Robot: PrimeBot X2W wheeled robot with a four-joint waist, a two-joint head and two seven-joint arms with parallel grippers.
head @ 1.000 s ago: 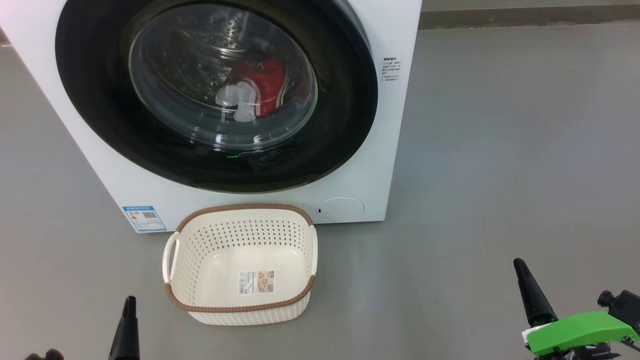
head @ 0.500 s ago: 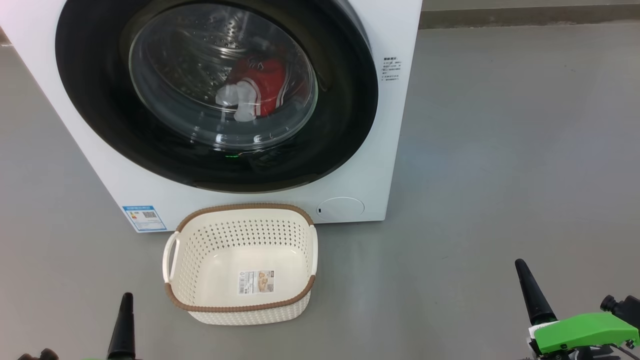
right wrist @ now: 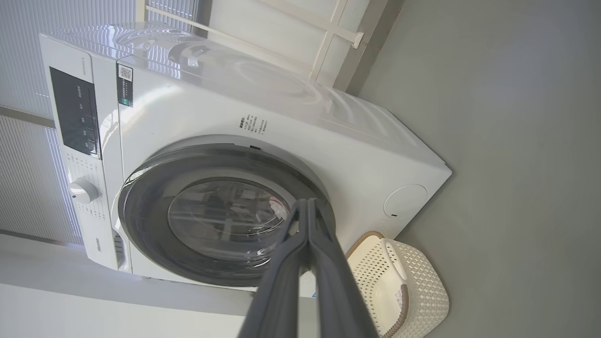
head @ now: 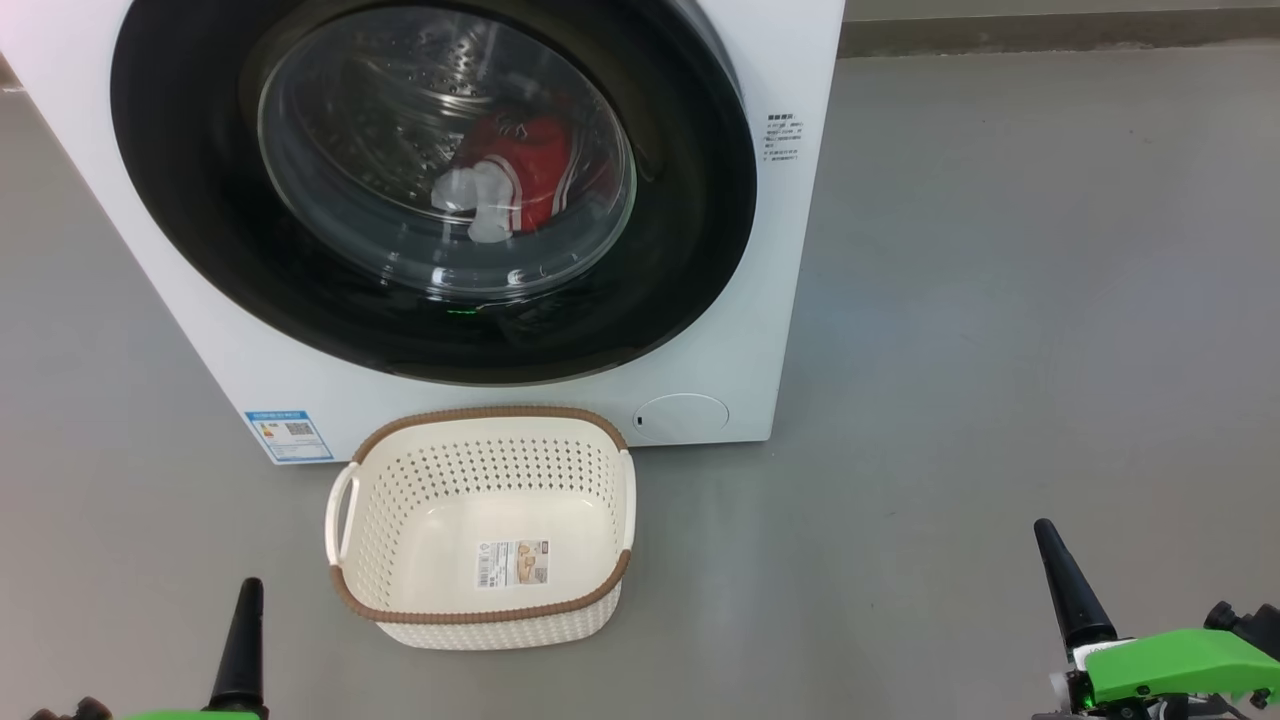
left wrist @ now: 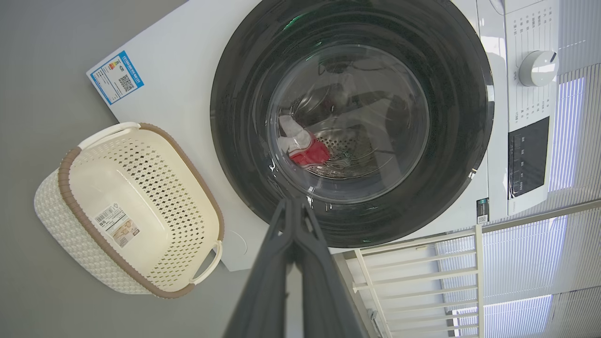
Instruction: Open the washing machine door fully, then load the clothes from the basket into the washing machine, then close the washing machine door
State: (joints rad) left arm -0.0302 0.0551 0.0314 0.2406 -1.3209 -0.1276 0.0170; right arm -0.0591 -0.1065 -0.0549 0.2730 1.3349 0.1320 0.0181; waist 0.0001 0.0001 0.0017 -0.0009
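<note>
1. The big white boxy front-loading washing machine (head: 770, 300) stands on the grey floor (head: 1000, 300), with a blue label (head: 289, 436) at its lower front corner and a small round white flap (head: 681, 417) at the other lower corner.
2. The large round washing machine door (head: 190, 250), a wide glossy black ring around a bulging clear glass bowl, sits closed against the front of the machine.
3. The bright red clothes (head: 535, 165), with some white trim, lie inside the perforated steel drum (head: 400, 110) and are seen through the glass.
4. The small cream-white perforated plastic basket (head: 480, 625) with a brown woven-look rim stands on the floor just in front of the machine, below the door. A paper sticker (head: 513, 563) on its inner bottom is in plain sight.
5. The left gripper (head: 252, 590) hangs low at the lower left of the head view, beside the basket and apart from it. Its two long dark fingers are pressed together, holding nothing.
6. The right gripper (head: 1045, 530) hangs at the lower right, well apart from the basket and the machine. Its fingers are also pressed together with nothing between them.
</note>
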